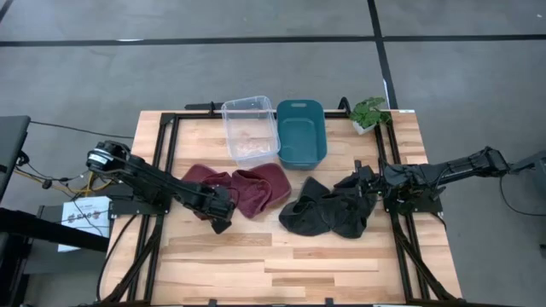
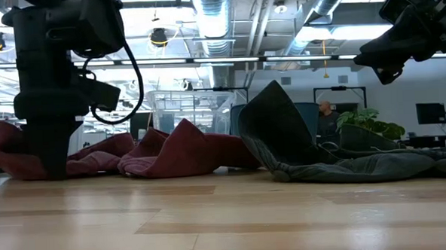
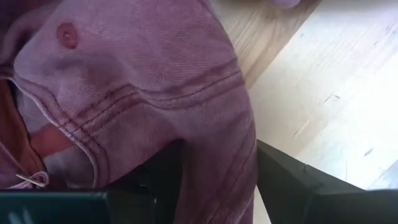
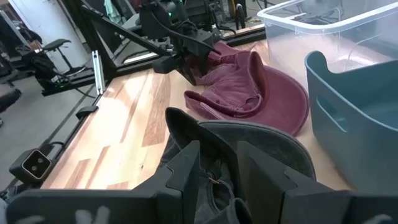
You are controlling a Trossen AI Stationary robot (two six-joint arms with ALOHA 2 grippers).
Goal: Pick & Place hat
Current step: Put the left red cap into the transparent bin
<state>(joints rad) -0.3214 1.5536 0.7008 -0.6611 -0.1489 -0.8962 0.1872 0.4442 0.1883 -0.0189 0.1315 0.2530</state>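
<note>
A maroon hat (image 1: 247,189) lies crumpled mid-table, with a dark grey hat (image 1: 327,211) flat on the wood to its right, one side peaked up (image 2: 273,108). My left gripper (image 1: 221,220) is down at the maroon hat's near-left edge (image 2: 51,159), closing on its cloth. My right gripper (image 1: 365,182) hangs over the dark hat's right part, raised clear of it (image 2: 390,61), with a narrow gap between its fingers (image 4: 219,165). The maroon hat (image 4: 249,90) also shows in the right wrist view. My left gripper has a bunched, stitched edge of the maroon hat (image 3: 217,155) between its two fingers (image 3: 283,177). It comes from above, pointing down. How many layers it has cannot be told. The hat still lies on the table.
A clear plastic bin (image 1: 250,128) and a teal bin (image 1: 300,132) stand side by side at the far edge behind the hats. A small potted plant (image 1: 368,112) sits at the far right corner. Bare wood stretches along the near side (image 1: 281,264).
</note>
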